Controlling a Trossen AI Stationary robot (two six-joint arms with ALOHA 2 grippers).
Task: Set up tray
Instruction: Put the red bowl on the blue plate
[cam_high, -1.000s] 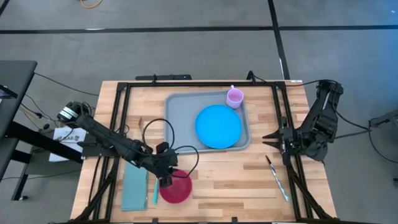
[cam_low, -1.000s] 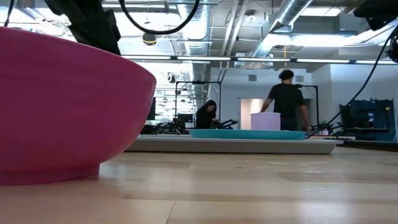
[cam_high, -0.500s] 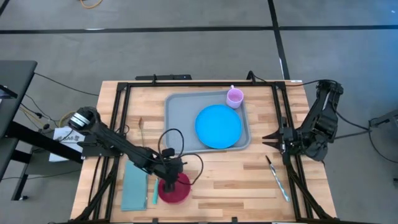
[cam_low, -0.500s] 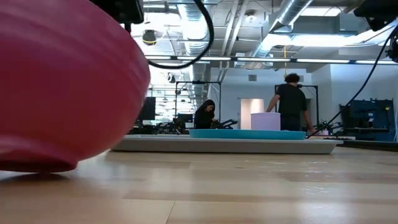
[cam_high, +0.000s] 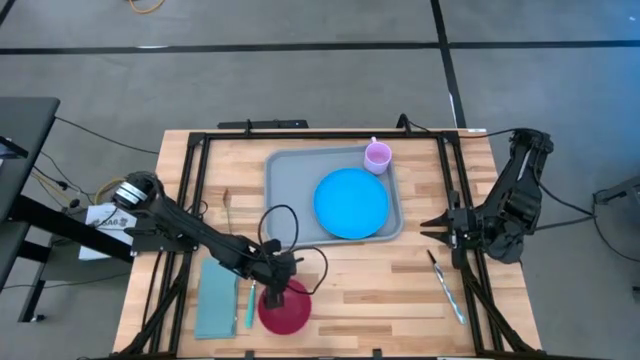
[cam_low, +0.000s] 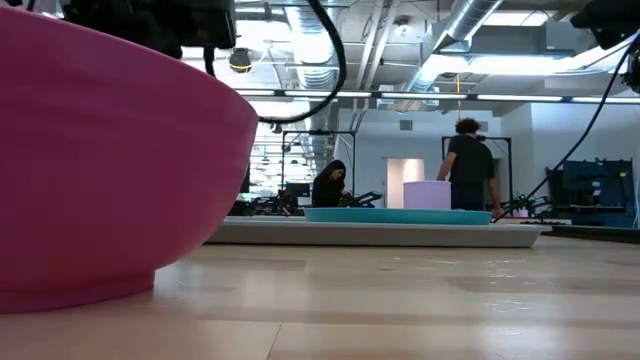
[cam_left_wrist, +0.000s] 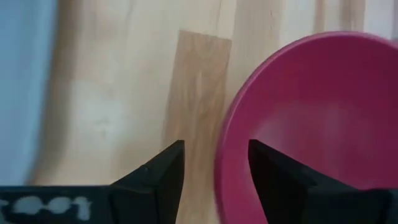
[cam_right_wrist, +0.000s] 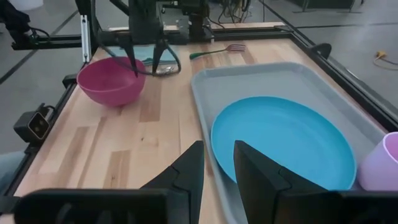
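1. High view: the grey-blue tray (cam_high: 285, 190) lies at the far centre of the tabletop (cam_high: 400, 270), carrying a blue plate (cam_high: 351, 203) and a lilac cup (cam_high: 377, 156); the left gripper (cam_high: 272, 292) hangs over the rim of a magenta bowl (cam_high: 288, 310) beside a teal napkin (cam_high: 216, 297)
2. Left wrist view: its fingers (cam_left_wrist: 163, 167) are spread, straddling the bowl's rim
3. Right wrist view: the right gripper (cam_right_wrist: 217, 163), fingers parted and empty, faces the tray from the tabletop's right edge

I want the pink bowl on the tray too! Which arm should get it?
The left arm, probably. Its pincer is open, straddling the rim of the pink bowl. The right pincer waits open by the far side of the tray, well away from the bowl.
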